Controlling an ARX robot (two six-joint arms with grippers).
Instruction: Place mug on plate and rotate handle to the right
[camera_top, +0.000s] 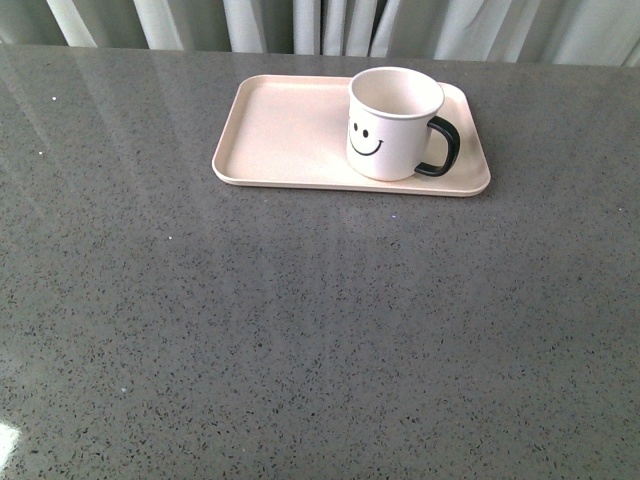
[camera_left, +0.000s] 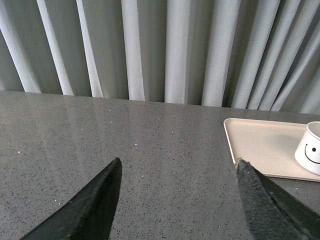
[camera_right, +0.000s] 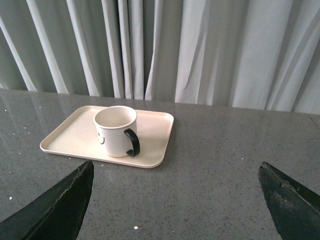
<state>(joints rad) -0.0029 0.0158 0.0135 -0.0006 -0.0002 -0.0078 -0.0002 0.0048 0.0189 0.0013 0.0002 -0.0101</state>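
A white smiley-face mug stands upright on the right part of a pale pink plate on a grey speckled table, its black handle pointing right. The left gripper and right gripper hover well apart from it, jaws spread wide, holding nothing.

Open table lies before the plate; only the mug stands on it.

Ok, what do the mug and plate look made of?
The mug looks like glazed ceramic or enamel: smooth white, with a glossy black handle. The plate looks like matte plastic or melamine: pale pink, no glare.
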